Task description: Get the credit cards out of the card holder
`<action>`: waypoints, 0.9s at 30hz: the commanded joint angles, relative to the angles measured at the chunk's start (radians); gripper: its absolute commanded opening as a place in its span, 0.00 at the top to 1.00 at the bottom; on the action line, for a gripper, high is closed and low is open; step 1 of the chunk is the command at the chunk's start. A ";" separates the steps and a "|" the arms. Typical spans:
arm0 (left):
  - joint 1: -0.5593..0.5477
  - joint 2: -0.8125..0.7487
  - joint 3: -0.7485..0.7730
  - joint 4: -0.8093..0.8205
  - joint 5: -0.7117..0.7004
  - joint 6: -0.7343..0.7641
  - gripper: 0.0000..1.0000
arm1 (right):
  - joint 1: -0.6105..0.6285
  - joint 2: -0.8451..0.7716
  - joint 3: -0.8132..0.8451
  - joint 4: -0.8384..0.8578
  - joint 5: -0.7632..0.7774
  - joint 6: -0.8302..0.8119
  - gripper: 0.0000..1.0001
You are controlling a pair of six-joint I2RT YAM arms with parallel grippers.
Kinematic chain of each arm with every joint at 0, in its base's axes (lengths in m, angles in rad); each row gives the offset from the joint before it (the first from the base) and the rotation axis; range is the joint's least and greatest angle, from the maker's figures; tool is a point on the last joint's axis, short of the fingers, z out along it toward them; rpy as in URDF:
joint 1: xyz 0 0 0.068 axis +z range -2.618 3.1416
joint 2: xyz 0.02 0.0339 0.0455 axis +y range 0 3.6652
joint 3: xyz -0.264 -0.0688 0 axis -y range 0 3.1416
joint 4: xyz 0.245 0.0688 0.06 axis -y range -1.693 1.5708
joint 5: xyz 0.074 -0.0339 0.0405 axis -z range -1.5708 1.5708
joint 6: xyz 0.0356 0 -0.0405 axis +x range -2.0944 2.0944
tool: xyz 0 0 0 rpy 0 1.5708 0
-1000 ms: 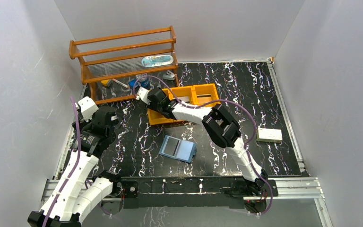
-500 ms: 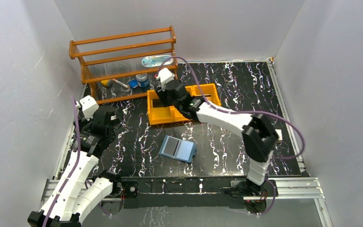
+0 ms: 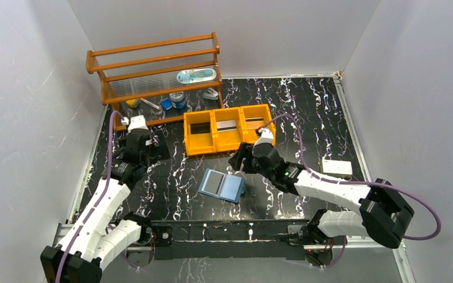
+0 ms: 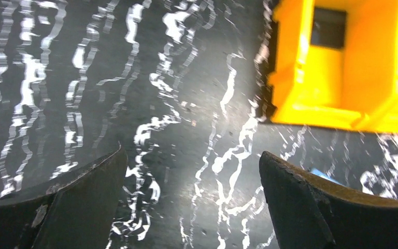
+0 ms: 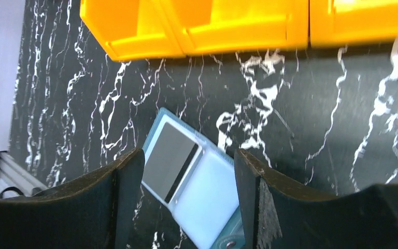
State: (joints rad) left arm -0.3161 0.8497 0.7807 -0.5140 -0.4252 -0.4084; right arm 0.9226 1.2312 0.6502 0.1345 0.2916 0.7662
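The light blue card holder (image 3: 231, 188) lies open on the black marbled table, with a silver-grey credit card (image 3: 214, 183) in its left pocket. Three more credit cards lie in the orange tray (image 3: 209, 147): a dark one (image 3: 199, 128), a silver one (image 3: 226, 125) and a tan one (image 3: 253, 123). My right gripper (image 3: 240, 164) hovers open and empty just behind the holder. In the right wrist view the holder (image 5: 212, 192) and its card (image 5: 167, 155) show between the fingers of the right gripper (image 5: 188, 153). My left gripper (image 3: 160, 147) is open and empty left of the tray, as the left wrist view (image 4: 190, 153) shows.
A wooden rack (image 3: 153, 71) with small items under it stands at the back left. A white box (image 3: 336, 168) lies at the right. In the left wrist view the tray (image 4: 342, 98) with the dark card (image 4: 329, 27) is ahead.
My right gripper has swung from the tray's left compartment back to just behind the card holder. My left gripper has moved up and right, toward the tray.
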 commanded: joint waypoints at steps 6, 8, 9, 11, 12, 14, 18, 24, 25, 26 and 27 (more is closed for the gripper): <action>0.001 0.270 0.013 0.055 0.646 0.001 0.10 | -0.002 -0.074 -0.081 0.109 -0.076 0.297 0.30; -0.002 0.344 0.019 0.071 0.771 -0.028 0.12 | -0.002 -0.065 -0.119 0.164 -0.084 0.362 0.33; -0.007 0.376 0.018 0.082 0.810 -0.038 0.14 | -0.003 -0.056 -0.136 0.200 -0.090 0.379 0.34; -0.027 0.420 0.014 0.115 0.873 -0.042 0.15 | -0.002 -0.029 -0.153 0.259 -0.118 0.395 0.36; -0.048 0.438 0.013 0.129 0.898 -0.034 0.15 | -0.002 -0.010 -0.148 0.269 -0.132 0.398 0.37; -0.098 0.470 0.018 0.133 0.891 -0.029 0.17 | -0.003 0.033 -0.127 0.263 -0.161 0.407 0.38; -0.161 0.493 0.005 0.138 0.803 -0.042 0.20 | -0.002 0.122 -0.102 0.281 -0.210 0.430 0.44; -0.178 0.514 -0.020 0.170 0.819 -0.054 0.27 | -0.002 0.251 -0.083 0.343 -0.283 0.487 0.50; -0.183 0.514 -0.020 0.171 0.819 -0.053 0.28 | -0.003 0.269 -0.076 0.346 -0.292 0.486 0.50; -0.187 0.514 -0.020 0.173 0.819 -0.053 0.28 | -0.002 0.283 -0.070 0.347 -0.296 0.485 0.51; -0.191 0.514 -0.021 0.176 0.818 -0.057 0.29 | -0.002 0.296 -0.065 0.346 -0.299 0.486 0.51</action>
State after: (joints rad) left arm -0.4881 1.3666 0.7673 -0.3439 0.3626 -0.4545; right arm 0.9226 1.4899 0.5282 0.4004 0.0395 1.2240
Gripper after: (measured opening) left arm 0.723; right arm 0.499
